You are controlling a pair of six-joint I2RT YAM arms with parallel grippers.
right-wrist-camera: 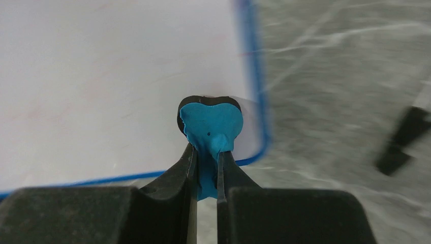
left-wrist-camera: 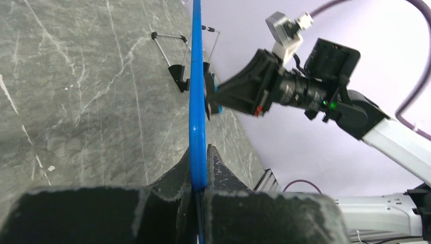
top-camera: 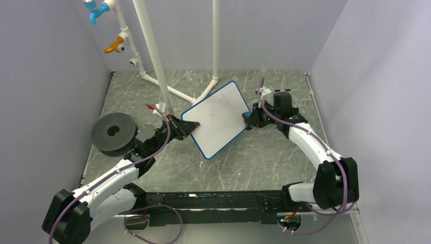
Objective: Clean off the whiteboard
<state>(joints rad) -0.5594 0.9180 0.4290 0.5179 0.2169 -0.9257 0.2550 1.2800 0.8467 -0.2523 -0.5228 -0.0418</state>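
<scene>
i have my left gripper (top-camera: 192, 127) clamped on the rim of the whiteboard (top-camera: 219, 116) while my right gripper (right-wrist-camera: 207, 152) pinches a blue eraser (right-wrist-camera: 211, 122) against its face.

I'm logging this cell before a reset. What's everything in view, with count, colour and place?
whiteboard: one, white with blue rim and faint reddish traces, centre, between the grippers
eraser: one, blue with black pad, against the whiteboard near its right edge
wire easel stand: one, black, on the table beyond the whiteboard
disc: one, dark grey with centre hole, left side
pipe frame: one, white, back
fittings: two, blue and orange, on the back-left pipe
table: one, grey marbled
left gripper: one, black, shut on the whiteboard's left edge
right gripper: one, black, shut on the eraser
</scene>
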